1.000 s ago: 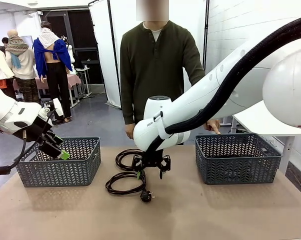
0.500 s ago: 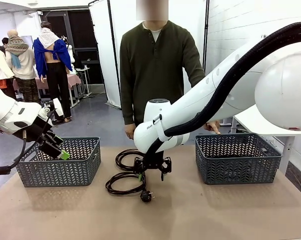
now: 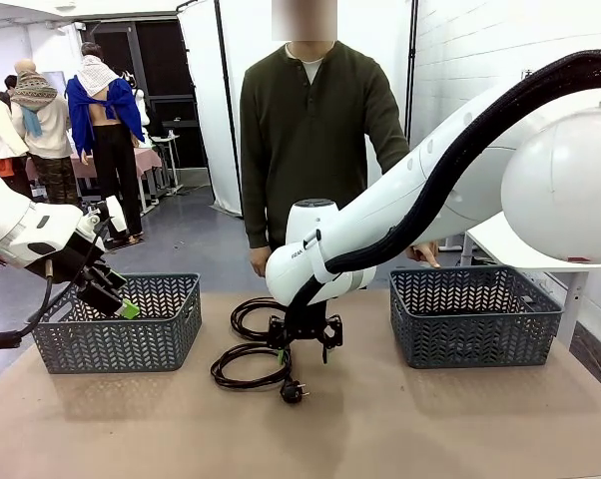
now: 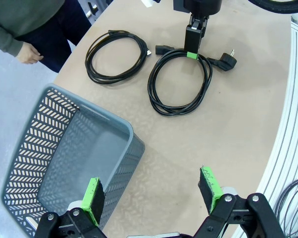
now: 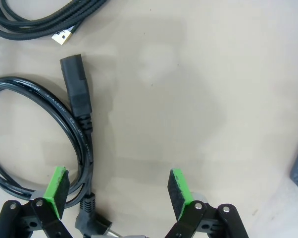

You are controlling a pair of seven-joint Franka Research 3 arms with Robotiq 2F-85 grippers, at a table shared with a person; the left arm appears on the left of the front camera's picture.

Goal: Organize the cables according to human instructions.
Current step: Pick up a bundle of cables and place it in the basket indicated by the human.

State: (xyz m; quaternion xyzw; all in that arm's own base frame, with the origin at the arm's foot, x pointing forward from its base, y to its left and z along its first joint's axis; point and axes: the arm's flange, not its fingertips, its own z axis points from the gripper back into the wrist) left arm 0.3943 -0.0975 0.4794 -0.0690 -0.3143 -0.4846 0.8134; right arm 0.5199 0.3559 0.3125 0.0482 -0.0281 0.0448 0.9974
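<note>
Brown bench (image 3: 430, 419) carries two grey baskets and two coiled black cables. At left, the left tool (image 4: 151, 190) hangs above the left basket (image 3: 121, 324), fingers apart and empty. In the middle lie the far cable (image 3: 234, 319) and the near cable (image 3: 243, 384), with the right tool (image 3: 301, 344) spread wide over the near cable's edge. One person (image 3: 310, 130) stands behind, and the right basket (image 3: 473, 319) sits at the right

Black plugged cable coil (image 4: 151, 89), second cable coil (image 4: 109, 79) just beside, both lying flat
</note>
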